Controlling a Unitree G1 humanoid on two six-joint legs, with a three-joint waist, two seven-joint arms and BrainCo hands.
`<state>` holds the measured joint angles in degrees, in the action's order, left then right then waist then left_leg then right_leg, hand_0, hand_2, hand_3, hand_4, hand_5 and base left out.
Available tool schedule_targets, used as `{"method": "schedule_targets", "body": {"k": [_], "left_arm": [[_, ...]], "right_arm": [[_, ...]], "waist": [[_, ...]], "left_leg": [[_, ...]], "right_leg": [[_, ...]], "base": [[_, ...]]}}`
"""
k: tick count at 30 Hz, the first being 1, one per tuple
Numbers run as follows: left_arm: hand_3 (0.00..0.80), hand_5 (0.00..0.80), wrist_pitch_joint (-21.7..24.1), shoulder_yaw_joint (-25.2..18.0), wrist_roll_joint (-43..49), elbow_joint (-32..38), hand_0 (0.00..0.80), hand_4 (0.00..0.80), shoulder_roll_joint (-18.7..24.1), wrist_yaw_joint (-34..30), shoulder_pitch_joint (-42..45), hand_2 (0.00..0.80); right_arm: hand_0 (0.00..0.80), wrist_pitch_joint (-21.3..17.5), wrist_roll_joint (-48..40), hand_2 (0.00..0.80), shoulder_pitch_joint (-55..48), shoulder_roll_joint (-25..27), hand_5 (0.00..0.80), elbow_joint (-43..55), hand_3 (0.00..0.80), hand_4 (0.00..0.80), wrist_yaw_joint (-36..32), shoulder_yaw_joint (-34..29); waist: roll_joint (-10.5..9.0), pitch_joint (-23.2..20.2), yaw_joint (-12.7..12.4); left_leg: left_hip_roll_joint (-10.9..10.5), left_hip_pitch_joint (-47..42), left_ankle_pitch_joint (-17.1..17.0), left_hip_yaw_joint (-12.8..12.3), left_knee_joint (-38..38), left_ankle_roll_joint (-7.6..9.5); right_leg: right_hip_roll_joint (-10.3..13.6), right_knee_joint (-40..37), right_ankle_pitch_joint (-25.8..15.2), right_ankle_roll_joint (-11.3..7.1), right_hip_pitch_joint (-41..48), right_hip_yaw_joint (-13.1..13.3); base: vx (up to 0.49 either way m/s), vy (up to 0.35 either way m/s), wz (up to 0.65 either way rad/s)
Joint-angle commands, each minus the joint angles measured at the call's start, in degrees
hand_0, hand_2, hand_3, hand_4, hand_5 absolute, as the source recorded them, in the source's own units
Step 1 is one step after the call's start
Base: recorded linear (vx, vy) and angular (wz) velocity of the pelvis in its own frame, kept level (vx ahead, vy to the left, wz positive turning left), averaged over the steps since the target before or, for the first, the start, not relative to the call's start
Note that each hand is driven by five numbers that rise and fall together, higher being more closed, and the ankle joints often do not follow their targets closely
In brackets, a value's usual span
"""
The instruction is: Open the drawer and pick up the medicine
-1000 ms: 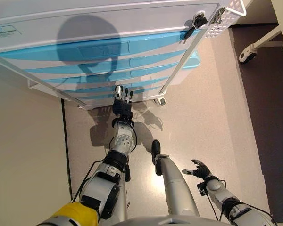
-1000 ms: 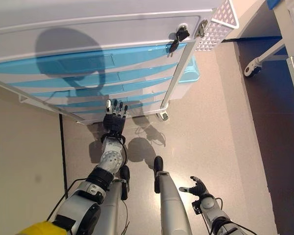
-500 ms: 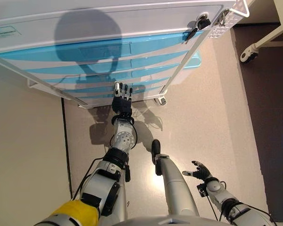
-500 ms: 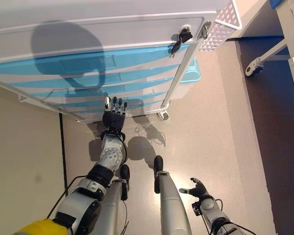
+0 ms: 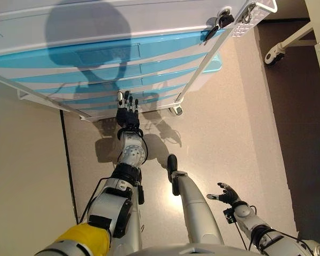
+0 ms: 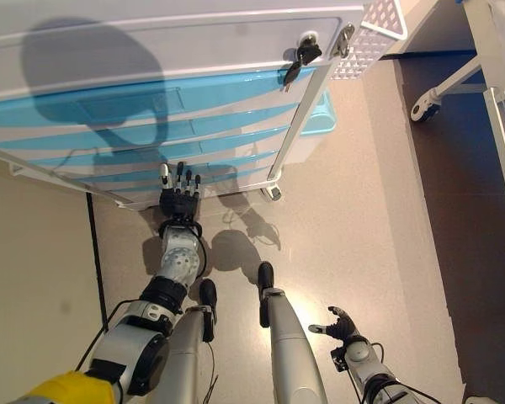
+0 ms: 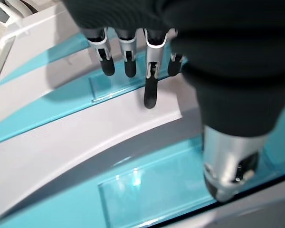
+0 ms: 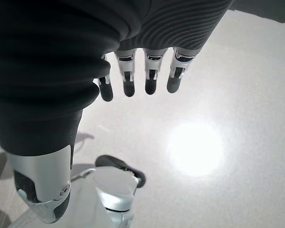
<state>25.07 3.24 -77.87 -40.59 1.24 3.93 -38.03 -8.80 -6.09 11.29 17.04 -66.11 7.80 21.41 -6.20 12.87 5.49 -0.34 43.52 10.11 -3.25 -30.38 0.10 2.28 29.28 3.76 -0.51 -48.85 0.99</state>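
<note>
Left hand [image 5: 128, 113] w/ fingers straight, open, in front of blue drawers [image 5: 96, 96] of closed cabinet [image 5: 122, 32]. Right hand [image 5: 226, 195] open, low, well apart. Medicine not visible.

Silver-grey arms, dark ribbed wrist covers, silver dark-tipped fingers [image 7: 150, 90], yellow shoulder

Drawer cabinet [image 5: 122, 53] cut off above.
</note>
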Motion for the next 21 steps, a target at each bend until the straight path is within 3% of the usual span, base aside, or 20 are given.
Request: {"method": "schedule_targets", "body": {"k": [1, 21], "left_arm": [[0.000, 0.000, 4.8, -3.5, 0.8, 2.6, 0.000, 0.000, 3.4, -2.3, -10.3, 0.000], [0.000, 0.000, 5.4, -1.9, 1.9, 9.8, 0.000, 0.000, 4.4, -5.0, -8.0, 0.000]], "right_arm": [[0.000, -1.5, 1.1, 0.000, -1.3, 4.0, 0.000, -0.7, 0.000, 0.000, -0.8, 1.8], [0.000, -1.2, 2.8, 0.000, -1.6, 4.8, 0.000, -2.8, 0.000, 0.000, -2.2, 2.5]], "waist": [[2.00, -2.5, -0.9], [2.35, -2.3, -2.0]], "left_leg": [[-2.6, 0.7, -2.5, -0.5, 4.7, 3.20], [-3.2, -2.7, -4.5, -0.4, 8.8, 2.66]], "right_leg": [[0.0, 0.5, -1.9, -0.93, 1.0, -1.3], [0.4, -2.0, -2.7, -1.16, 4.2, -1.6]], "base": [[0.000, 0.000, 0.00], [-0.001, 0.001, 0.01]]}}
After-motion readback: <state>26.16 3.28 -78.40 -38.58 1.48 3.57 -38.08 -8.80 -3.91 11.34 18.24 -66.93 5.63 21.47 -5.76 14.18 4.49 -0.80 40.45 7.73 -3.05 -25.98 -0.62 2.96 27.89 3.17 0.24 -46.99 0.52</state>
